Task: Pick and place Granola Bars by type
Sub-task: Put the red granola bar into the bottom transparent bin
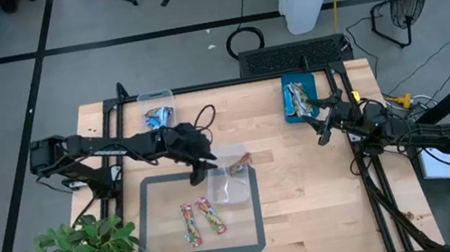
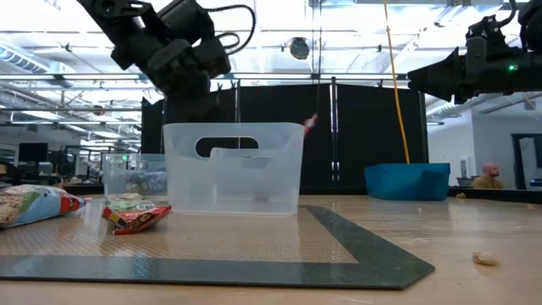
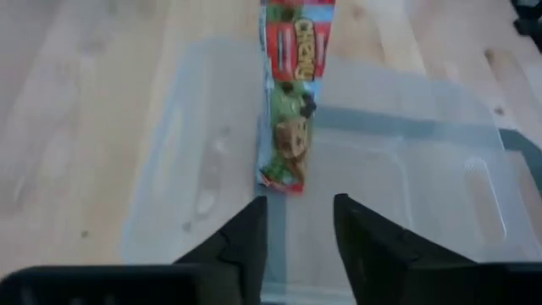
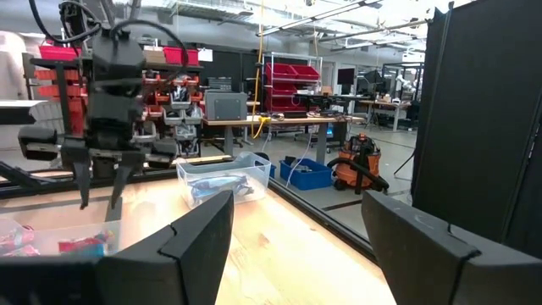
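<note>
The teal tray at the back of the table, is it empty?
No: in the high view the teal tray holds several wrapped bars lying along its middle.

Colours here: the granola bar (image 3: 290, 93) hanging over the clear tub (image 1: 230, 180) is red up top, green lower down, with brown bits printed on it. Two more red-and-green bars (image 1: 200, 220) on the grey-bordered mat (image 1: 156, 247). Blue wrappers (image 1: 158, 116) at 11 o'clock, teal tray (image 1: 288, 106) at 1 o'clock, light wood table (image 1: 311, 203).
</note>
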`<move>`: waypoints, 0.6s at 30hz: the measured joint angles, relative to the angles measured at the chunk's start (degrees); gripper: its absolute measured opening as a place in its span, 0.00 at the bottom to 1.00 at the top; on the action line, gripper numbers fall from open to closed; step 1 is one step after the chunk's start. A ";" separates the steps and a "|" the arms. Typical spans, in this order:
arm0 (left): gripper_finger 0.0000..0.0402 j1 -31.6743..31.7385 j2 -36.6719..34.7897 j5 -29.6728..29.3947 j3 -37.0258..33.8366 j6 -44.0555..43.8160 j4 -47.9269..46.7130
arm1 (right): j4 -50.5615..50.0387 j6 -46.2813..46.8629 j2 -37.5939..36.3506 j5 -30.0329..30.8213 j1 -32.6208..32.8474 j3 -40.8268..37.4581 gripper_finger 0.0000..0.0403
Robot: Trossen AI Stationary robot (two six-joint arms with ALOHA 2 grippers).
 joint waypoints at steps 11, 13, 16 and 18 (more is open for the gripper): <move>0.44 -3.66 -0.09 2.23 0.00 1.24 -3.17 | 0.00 0.01 0.00 0.00 0.00 0.00 0.62; 0.42 -4.24 -0.09 2.01 0.00 3.30 1.14 | 0.00 0.01 0.00 0.00 0.00 0.00 0.62; 0.40 -4.74 -0.09 1.32 0.00 5.56 10.57 | 0.00 0.00 0.00 0.00 0.00 0.00 0.62; 0.38 -4.81 -0.10 -2.01 0.04 6.22 16.81 | 0.00 0.00 0.00 0.00 0.00 0.00 0.62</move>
